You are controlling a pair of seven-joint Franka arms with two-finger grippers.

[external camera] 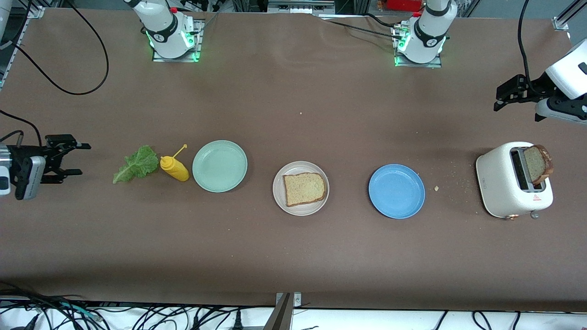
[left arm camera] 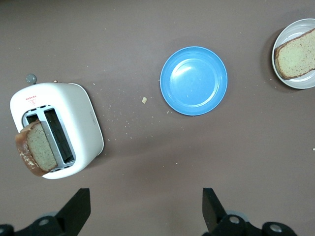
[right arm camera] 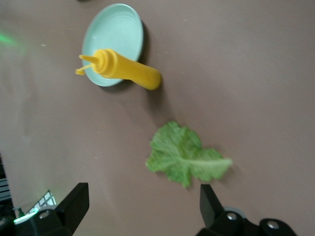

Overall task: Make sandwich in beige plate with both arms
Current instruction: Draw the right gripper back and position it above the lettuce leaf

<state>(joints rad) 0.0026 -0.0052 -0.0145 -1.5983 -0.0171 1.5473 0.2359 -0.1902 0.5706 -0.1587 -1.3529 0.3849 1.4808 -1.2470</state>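
both claws spread wide and holding nothing: the right claw (external camera: 75, 159) hangs over the table at the right arm's end, just beside the lettuce leaf (external camera: 136, 163), and the left claw (external camera: 506, 94) hovers at the left arm's end, up near the toaster (external camera: 512, 181).

the beige plate (external camera: 279, 192) sits mid-table between the mint plate (external camera: 219, 166) and the blue plate (external camera: 396, 191), one bread slice (external camera: 304, 188) already lying flat on it.

risks, as i read it: that leaf is thin, crinkled and floppy, so fingers could pinch table or let it slip. the yellow squeeze bottle (external camera: 174, 167) stands just beside it, tall and narrow, easy to tip. the second slice (external camera: 537, 164) leans out of the toaster slot, crust outward; it looks spongy and could crush or snag. the glossy white toaster may slide. crumbs (left arm camera: 143, 100) already dot the table.
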